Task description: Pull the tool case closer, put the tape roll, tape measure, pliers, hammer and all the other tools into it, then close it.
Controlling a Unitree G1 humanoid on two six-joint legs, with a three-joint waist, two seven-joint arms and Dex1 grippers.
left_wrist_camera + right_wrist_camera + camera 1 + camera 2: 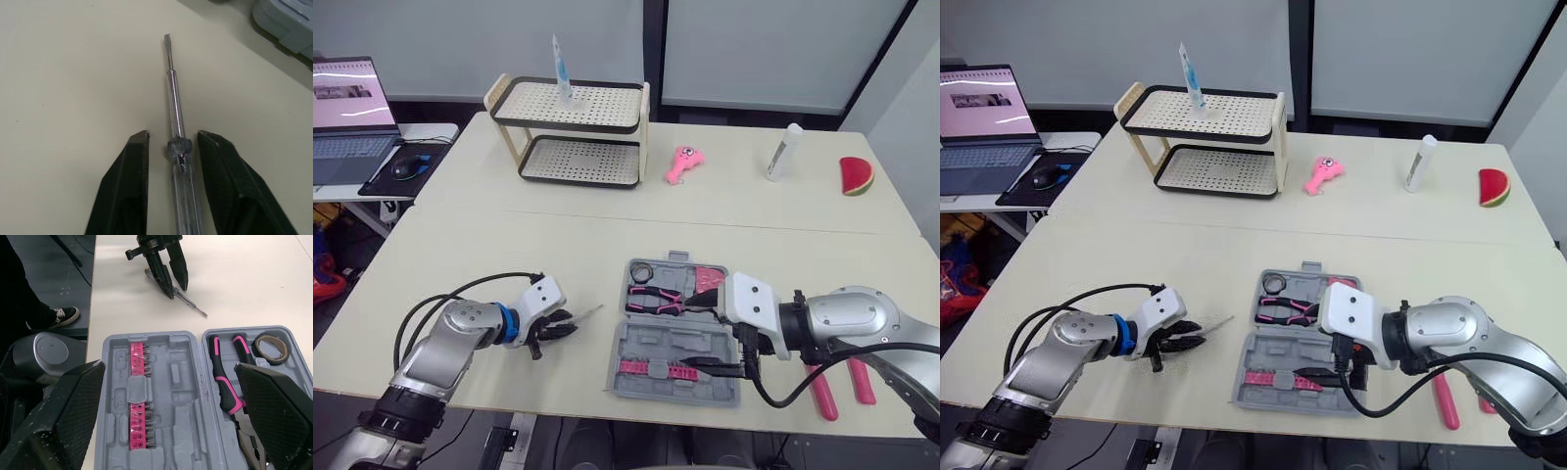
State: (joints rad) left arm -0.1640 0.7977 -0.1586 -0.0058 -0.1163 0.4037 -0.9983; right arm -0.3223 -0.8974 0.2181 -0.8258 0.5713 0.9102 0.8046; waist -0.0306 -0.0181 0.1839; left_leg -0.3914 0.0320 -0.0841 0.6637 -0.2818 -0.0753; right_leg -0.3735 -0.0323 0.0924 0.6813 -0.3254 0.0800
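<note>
While pliers (pixel 654 299), tape roll (pixel 640 270) are being held in tool case (pixel 651 343), screwdriver (pixel 175 112) is being straddled by left gripper (pixel 172 136), fingers open; right gripper (pixel 170 366) is open above tool case.

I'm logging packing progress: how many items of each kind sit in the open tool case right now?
Tape roll: 1
Pliers: 1
Pink bit strip: 1
Pink item, kind unclear: 1
Total: 4

Open grey tool case (pixel 648 345) with pink pliers (pixel 654 299) and tape roll (pixel 640 268) inside
</note>
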